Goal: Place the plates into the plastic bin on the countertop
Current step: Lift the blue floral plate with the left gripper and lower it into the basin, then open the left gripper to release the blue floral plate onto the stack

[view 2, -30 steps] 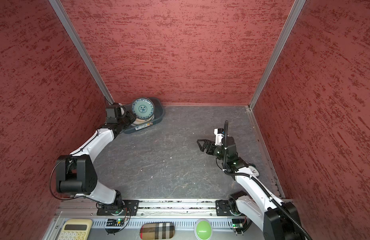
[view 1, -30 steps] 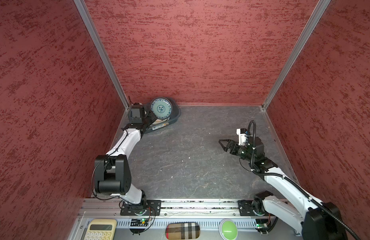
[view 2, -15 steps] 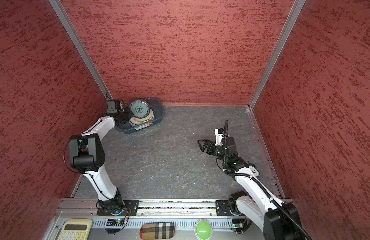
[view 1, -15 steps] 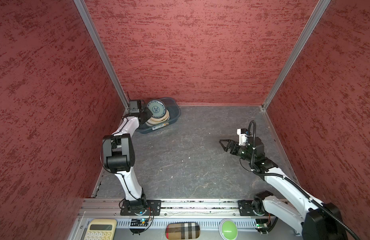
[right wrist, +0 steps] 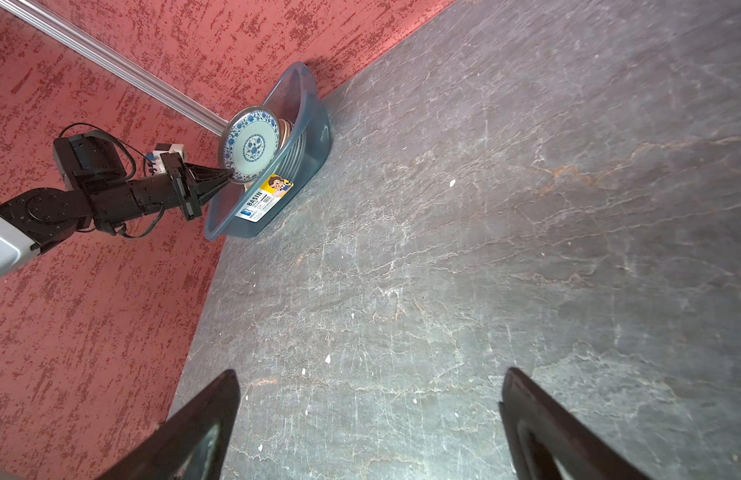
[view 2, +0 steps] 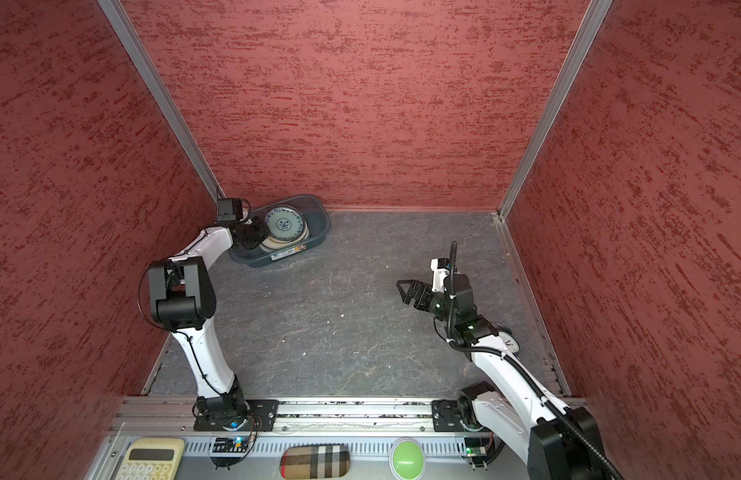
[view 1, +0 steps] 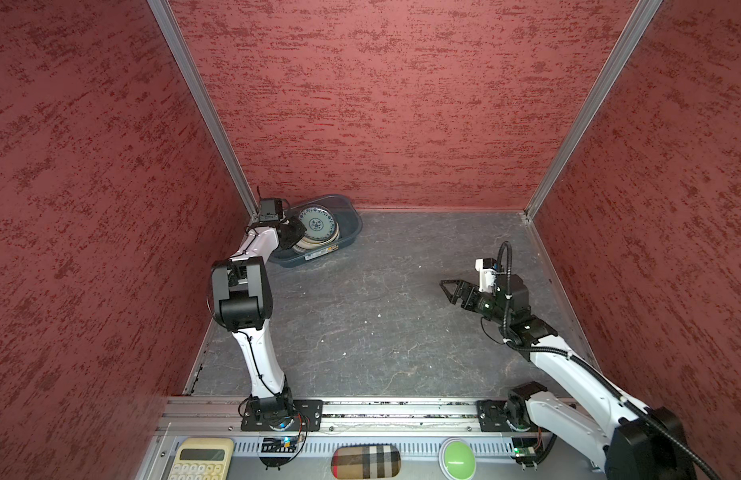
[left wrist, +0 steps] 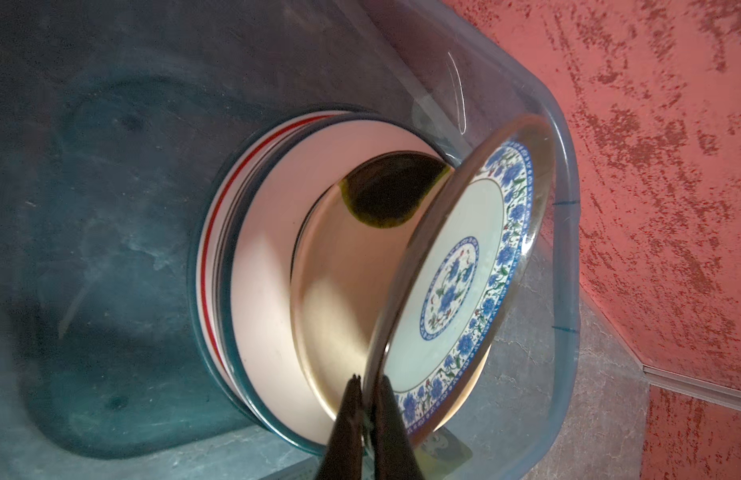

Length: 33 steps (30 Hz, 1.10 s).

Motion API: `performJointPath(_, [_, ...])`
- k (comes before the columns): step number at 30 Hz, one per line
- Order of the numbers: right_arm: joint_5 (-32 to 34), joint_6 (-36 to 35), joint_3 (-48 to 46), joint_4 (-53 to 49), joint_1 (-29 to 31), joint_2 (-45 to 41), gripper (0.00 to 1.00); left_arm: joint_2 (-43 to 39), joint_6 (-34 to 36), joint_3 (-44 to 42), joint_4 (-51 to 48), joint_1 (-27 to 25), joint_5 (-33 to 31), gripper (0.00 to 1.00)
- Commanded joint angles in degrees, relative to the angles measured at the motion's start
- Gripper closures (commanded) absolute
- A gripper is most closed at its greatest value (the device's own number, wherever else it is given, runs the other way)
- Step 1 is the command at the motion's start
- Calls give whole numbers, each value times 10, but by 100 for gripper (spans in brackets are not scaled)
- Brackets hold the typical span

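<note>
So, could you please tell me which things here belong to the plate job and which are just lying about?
Job in hand:
blue-patterned plate, pinched by the left gripper; stacked plates; plastic bin; countertop.

Lying about:
calculator; plaid case; green button.

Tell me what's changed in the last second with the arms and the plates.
The left gripper, shut on the blue-patterned plate, lowered it, tilted, toward the stack in the bin while its elbow swung up. Nothing was let go. The open right gripper, bin and stack stayed put.
</note>
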Motion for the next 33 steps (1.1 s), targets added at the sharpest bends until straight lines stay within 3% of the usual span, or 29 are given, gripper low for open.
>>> performJointPath(1, [12, -2, 11, 2, -3, -3, 1, 15, 15, 18, -6, 3, 24, 94])
performJointPath(4, [12, -1, 10, 4, -3, 0, 1, 23, 17, 25, -14, 2, 26, 90])
performJointPath(7, [12, -1, 10, 4, -3, 1, 1, 26, 21, 28, -16, 2, 29, 70])
performJointPath(9, [14, -3, 11, 1, -4, 1, 1, 25, 24, 29, -18, 1, 26, 47])
performJointPath(11, [15, -5, 13, -2, -4, 1, 1, 22, 31, 29, -20, 0, 21, 34])
performJointPath(13, [14, -6, 14, -4, -4, -1, 1, 15, 38, 25, -19, -2, 15, 0])
performJointPath(24, [32, -15, 20, -2, -7, 6, 1, -74, 46, -55, 39, -2, -39, 0])
performJointPath(33, [149, -67, 21, 11, -9, -12, 1, -286, 68, -324, 284, -20, -127, 1])
